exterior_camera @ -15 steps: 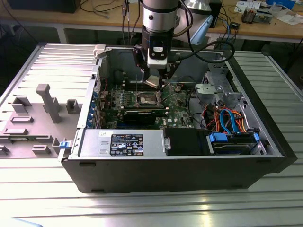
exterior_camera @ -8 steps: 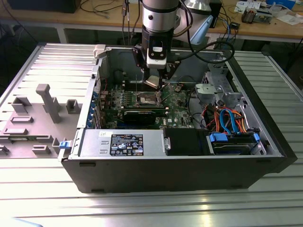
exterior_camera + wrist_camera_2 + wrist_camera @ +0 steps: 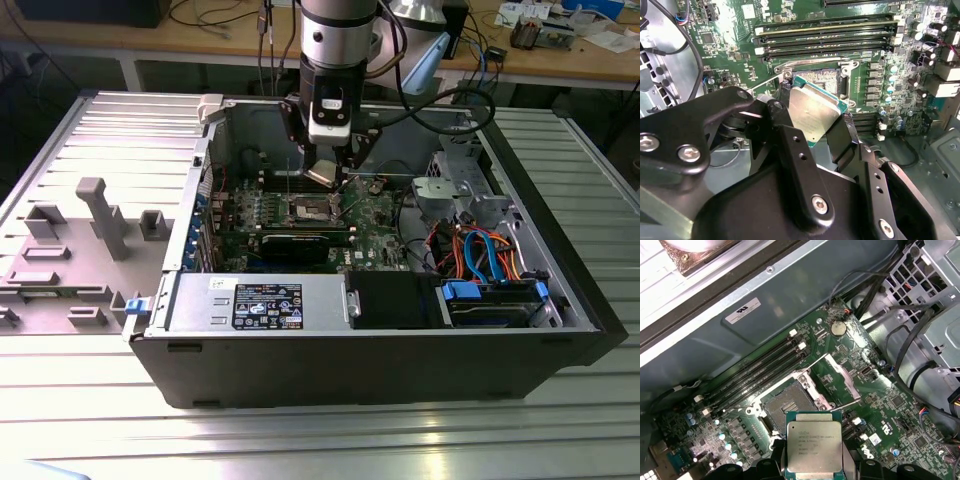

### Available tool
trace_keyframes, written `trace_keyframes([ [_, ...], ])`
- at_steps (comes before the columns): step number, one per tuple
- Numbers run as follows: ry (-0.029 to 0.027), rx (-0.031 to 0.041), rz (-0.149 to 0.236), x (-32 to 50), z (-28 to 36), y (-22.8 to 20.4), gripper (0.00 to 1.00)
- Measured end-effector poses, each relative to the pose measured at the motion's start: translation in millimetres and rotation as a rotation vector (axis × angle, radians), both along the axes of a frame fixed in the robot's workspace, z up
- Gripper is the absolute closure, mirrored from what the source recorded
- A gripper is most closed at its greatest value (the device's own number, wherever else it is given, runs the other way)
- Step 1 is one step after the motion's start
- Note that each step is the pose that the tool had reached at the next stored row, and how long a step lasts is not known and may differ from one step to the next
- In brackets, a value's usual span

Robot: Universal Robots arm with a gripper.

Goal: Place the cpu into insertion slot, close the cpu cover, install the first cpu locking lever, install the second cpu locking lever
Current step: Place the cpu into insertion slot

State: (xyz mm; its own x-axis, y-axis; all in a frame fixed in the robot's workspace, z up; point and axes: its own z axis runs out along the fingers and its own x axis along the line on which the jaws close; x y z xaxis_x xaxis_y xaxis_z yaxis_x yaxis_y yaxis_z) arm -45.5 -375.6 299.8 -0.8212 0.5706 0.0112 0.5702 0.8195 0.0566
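My gripper (image 3: 330, 165) hangs inside the open computer case, shut on the cpu (image 3: 321, 177), a flat square chip with a silvery top. In both wrist views the black fingers (image 3: 785, 125) clamp the cpu (image 3: 810, 107) (image 3: 814, 447) by two opposite edges, tilted, a little above the green motherboard. The insertion slot (image 3: 785, 410) (image 3: 820, 77) lies just beyond the chip, dark-centred and uncovered. The cpu cover (image 3: 842, 377) is swung open at the slot's side. Thin wire levers (image 3: 846, 405) stand unlatched beside it.
Long memory slots (image 3: 755, 372) flank the socket. A black graphics card (image 3: 300, 243) lies in front of it, and a grey drive cage (image 3: 450, 195) with coloured cables (image 3: 480, 250) sits at the exterior view's right. A grey fixture (image 3: 100, 215) stands outside the case.
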Motion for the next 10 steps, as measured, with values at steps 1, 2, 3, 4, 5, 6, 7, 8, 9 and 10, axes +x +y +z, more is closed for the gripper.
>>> trace_keyframes([
  [1,0.0,-0.0001,-0.002,0.0,0.0,0.0,0.46],
  [2,0.0,-0.0002,-0.004,0.0,0.0,0.0,0.46],
  [3,0.0,-0.0005,-0.006,0.0,0.0,0.0,0.46],
  [4,0.0,-0.0006,-0.007,0.0,0.0,0.0,0.46],
  [5,0.0,-0.0008,-0.01,0.0,-0.1,0.0,0.46],
  [6,0.0,-0.001,-0.012,0.0,-0.1,0.0,0.46],
  [7,0.0,-0.0011,-0.014,0.0,-0.1,0.0,0.46],
  [8,0.0,-0.0012,-0.016,0.0,-0.1,0.0,0.46],
  [9,0.0,-0.0013,-0.017,0.0,-0.1,0.0,0.46],
  [10,0.0,-0.0015,-0.02,0.0,-0.2,0.0,0.46],
])
